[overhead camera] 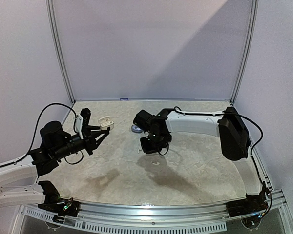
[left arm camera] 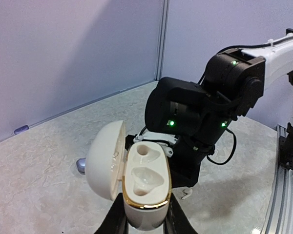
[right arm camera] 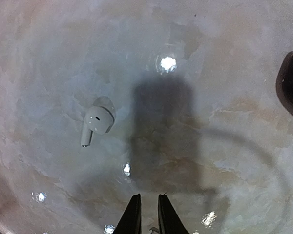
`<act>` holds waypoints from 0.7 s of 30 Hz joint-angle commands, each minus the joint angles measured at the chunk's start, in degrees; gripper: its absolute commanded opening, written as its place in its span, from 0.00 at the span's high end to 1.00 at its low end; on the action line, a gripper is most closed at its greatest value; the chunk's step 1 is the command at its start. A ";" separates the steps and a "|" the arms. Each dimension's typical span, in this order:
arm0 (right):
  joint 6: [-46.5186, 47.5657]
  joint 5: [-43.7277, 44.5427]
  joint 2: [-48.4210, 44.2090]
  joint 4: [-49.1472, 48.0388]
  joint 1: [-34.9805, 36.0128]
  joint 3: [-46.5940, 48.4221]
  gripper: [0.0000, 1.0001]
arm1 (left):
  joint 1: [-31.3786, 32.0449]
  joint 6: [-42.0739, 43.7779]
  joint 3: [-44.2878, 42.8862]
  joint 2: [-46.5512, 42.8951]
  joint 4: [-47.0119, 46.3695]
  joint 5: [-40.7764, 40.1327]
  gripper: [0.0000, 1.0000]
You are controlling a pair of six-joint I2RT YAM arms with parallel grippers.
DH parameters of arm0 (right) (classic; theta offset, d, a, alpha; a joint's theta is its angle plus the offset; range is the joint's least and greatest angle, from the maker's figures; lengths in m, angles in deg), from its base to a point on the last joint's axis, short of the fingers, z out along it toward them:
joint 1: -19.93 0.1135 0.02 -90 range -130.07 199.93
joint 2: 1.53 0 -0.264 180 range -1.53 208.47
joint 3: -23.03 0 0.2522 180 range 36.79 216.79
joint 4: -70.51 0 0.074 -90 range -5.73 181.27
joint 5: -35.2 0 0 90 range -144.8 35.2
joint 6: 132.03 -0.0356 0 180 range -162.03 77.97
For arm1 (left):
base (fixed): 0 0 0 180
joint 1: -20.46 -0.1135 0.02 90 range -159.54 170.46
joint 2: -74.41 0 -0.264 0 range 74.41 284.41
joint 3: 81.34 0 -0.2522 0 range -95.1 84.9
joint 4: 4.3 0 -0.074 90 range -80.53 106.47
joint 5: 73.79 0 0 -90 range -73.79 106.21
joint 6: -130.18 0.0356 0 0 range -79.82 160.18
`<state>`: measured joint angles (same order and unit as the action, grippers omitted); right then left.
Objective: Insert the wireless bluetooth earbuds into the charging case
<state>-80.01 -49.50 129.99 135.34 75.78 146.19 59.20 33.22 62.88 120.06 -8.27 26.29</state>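
R end effector [right arm camera: 149, 201]: fingers drawn almost together, only a slit between them and nothing in it; it hung pointing down over the tabletop [right arm camera: 210, 58].
Earbud position: the earbud [right arm camera: 98, 121] lay loose on the tabletop, ahead and to the left of those fingers in the wrist view, apart from them and not touching.
Earbud look: white, glossy, rounded head w/ a short stem pointing away to the lower left; a tiny dark dot on the head.
Earbud handling: we judged it v. light, rigid and slick, so apt to skid or pop out of a pinch.
Where to grip: prob. best taken across the head's flatter sides, near where the stem starts, leaving the stem free to go into a well.
L end effector [left arm camera: 147, 224]: closed on the charging case [left arm camera: 146, 204], a finger on each side of its lower body, holding it off the tabletop.
Case look: cream-white w/ a gold rim; lid [left arm camera: 105, 161] swung open to the left.
Wells: upper well [left arm camera: 145, 152] looked empty; lower well [left arm camera: 144, 179] empty too.
Further out: a small grey item [left arm camera: 81, 165] sat on the tabletop behind the case; we couldn't tell what it was.
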 commanded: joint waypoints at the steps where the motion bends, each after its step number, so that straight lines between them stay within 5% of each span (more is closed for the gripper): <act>1: -1.92 -3.06 1.63 -1.53 0.07 -1.52 0.88 | 0.02 0.94 -0.53 0.51 -2.28 0.94 1.00; 21: -7.38 0.50 -1.69 -3.00 4.89 -13.02 0.95 | 2.47 4.18 0.50 -0.56 -3.01 2.98 1.00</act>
<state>-85.43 -49.43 127.54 127.08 78.47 136.01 60.25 36.10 62.88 120.54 -9.60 28.26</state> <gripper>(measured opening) 0.053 0.202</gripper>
